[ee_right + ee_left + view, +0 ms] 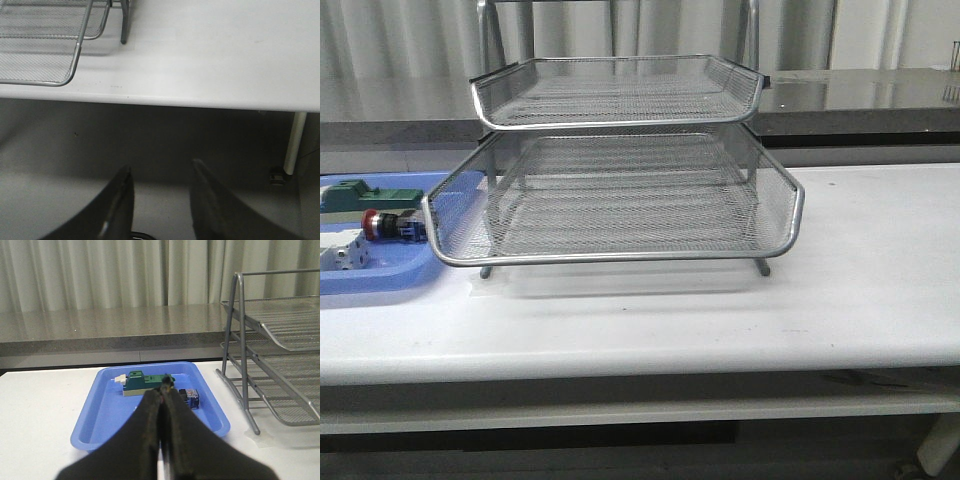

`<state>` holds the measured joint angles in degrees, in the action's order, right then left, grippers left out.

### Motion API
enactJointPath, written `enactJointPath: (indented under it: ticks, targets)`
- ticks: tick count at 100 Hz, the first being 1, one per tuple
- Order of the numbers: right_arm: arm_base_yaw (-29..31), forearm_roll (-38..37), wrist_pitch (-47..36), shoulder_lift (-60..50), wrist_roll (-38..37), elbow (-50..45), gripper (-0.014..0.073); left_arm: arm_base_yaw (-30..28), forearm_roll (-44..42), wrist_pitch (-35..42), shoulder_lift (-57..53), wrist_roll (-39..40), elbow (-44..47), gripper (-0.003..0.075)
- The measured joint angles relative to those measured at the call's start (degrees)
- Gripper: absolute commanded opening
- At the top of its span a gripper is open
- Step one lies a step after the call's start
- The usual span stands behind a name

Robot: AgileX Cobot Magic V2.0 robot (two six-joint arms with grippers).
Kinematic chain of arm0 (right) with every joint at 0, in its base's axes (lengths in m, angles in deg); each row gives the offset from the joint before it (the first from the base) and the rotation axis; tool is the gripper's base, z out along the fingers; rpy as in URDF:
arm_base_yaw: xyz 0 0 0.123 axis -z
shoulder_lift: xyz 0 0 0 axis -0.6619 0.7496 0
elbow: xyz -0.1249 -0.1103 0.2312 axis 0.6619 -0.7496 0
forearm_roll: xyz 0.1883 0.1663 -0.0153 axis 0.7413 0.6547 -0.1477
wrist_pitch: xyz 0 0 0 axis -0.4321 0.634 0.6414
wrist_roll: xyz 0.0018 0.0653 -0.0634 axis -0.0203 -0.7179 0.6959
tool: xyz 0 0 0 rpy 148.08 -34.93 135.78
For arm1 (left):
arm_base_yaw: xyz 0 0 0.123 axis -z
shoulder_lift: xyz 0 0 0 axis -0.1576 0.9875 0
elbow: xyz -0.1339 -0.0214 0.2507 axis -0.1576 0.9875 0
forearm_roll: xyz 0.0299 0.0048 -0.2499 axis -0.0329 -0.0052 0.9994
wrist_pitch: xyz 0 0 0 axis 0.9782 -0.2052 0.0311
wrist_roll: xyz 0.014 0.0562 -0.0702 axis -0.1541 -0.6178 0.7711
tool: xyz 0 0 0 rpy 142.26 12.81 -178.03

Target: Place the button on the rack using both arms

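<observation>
The button [388, 226], with a red cap, black body and blue rear, lies in the blue tray [380, 277] left of the rack [620, 205]. Neither arm shows in the front view. In the left wrist view my left gripper [165, 386] is shut with nothing in it, held above the near part of the blue tray [100, 415]. The button's blue rear [190, 399] peeks out just beside the fingertips. The rack [280, 365] stands beside the tray. My right gripper [161, 166] is open and empty, high above the table's front edge, with a corner of the rack [45, 75] in its view.
A green block [365, 195] lies at the back of the tray and a white block [342, 257] at its front. The green block [145, 382] is just beyond the left fingertips. A grey counter [860, 95] runs behind the table. A table leg [294, 142] stands near the right gripper.
</observation>
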<state>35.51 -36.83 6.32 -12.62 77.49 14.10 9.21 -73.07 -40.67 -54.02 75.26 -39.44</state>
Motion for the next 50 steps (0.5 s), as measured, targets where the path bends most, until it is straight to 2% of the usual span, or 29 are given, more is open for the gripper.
enactJointPath:
  ticks: [21,50]
  targets:
    - [0.0,0.0,0.3,0.0,0.0,0.0,-0.0064,0.0,0.0,0.0,0.0,0.0,0.0,-0.0021]
    - [0.0,0.0,0.3,0.0,0.0,0.0,-0.0070,0.0,0.0,0.0,0.0,0.0,0.0,-0.0021]
